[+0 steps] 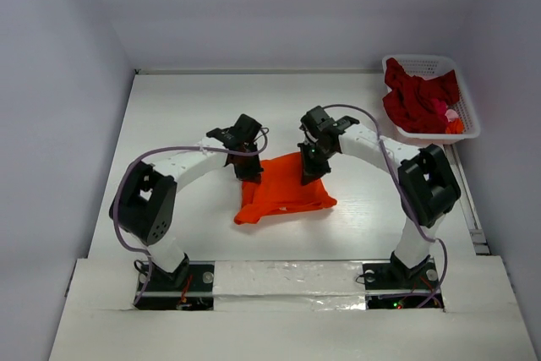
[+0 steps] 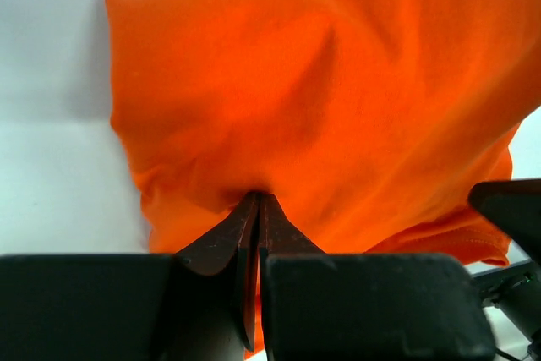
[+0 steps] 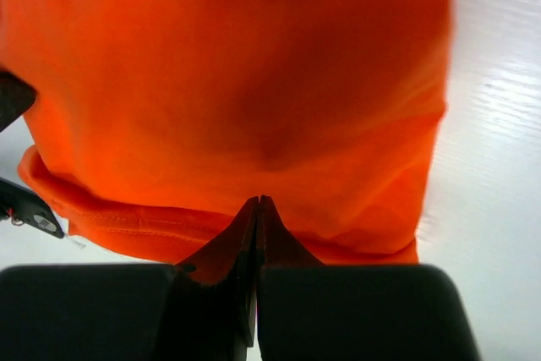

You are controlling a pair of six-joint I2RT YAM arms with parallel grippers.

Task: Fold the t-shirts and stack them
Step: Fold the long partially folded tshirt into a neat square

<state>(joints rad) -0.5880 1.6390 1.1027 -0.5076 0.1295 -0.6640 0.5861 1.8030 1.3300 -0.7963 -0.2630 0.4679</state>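
Observation:
The bright orange t-shirt (image 1: 283, 196) lies partly folded on the white table, in front of both arms. My left gripper (image 1: 250, 171) is at the shirt's far left edge, and its fingertips (image 2: 258, 197) are shut, pinching puckered orange cloth (image 2: 321, 99). At the far right edge, my right gripper (image 1: 309, 173) is shut the same way, its tips (image 3: 258, 200) closed on the orange cloth (image 3: 254, 65) above a stitched hem. A dark red t-shirt (image 1: 418, 97) and a bit of pink cloth (image 1: 445, 112) sit in the basket.
The white lattice basket (image 1: 423, 61) stands at the table's far right corner against the wall. Walls close off the back and both sides. A white table surface (image 1: 186, 116) stretches around the orange shirt.

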